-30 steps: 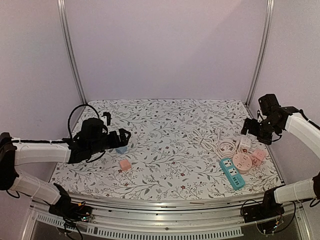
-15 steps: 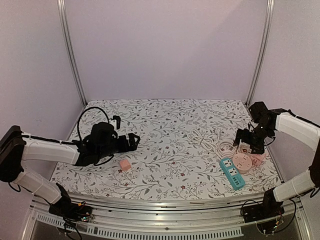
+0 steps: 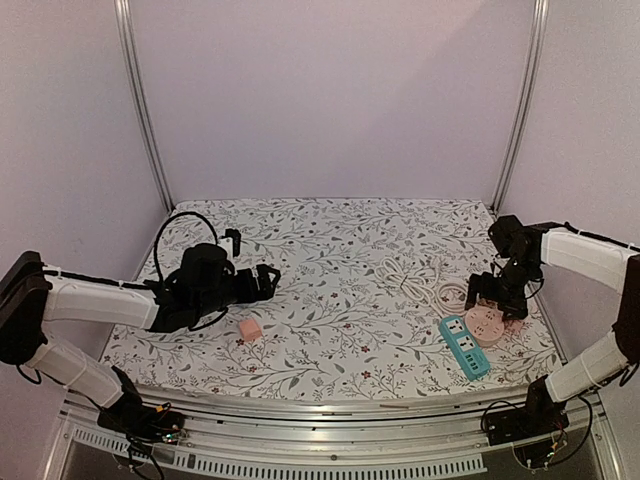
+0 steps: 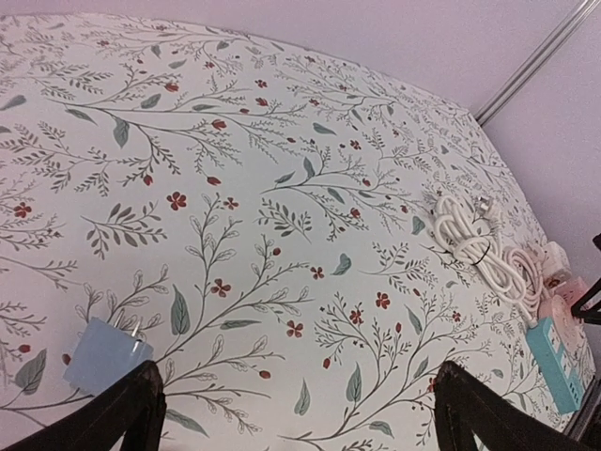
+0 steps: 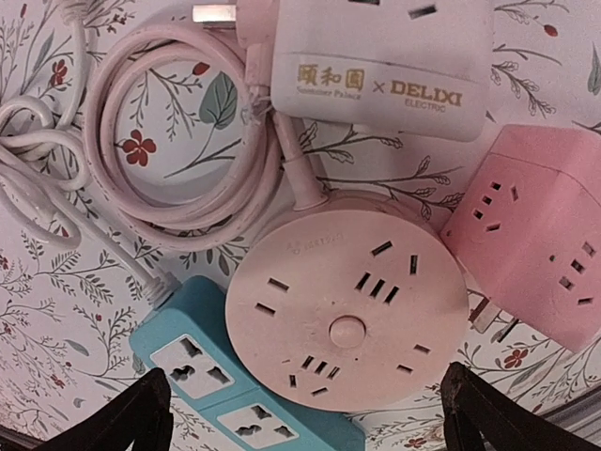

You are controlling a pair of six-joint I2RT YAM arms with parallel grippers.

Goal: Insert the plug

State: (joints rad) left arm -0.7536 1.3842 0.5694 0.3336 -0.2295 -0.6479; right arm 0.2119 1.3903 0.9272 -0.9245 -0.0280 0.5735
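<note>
A small blue plug (image 4: 105, 355) with prongs lies on the floral cloth beside my left finger; the top view hides it behind the left arm. A pink cube plug (image 3: 249, 329) lies just in front of that arm. My left gripper (image 3: 264, 282) (image 4: 300, 427) is open and empty, low over the cloth. My right gripper (image 3: 492, 293) (image 5: 305, 427) is open and empty, hovering over a round pink socket (image 5: 347, 310) (image 3: 487, 325). Beside that socket lie a teal power strip (image 5: 225, 390) (image 3: 464, 346), a white cube socket (image 5: 380, 66) and a pink cube socket (image 5: 535, 249).
A coiled pink cord (image 5: 178, 141) runs from the round socket. A bundled white cord (image 3: 405, 275) (image 4: 470, 240) lies left of the socket cluster. The teal strip (image 4: 563, 362) shows at the far right of the left wrist view. Frame posts stand at the back corners.
My left gripper has moved right, past the blue plug. My right gripper has come down to just above the socket cluster.
</note>
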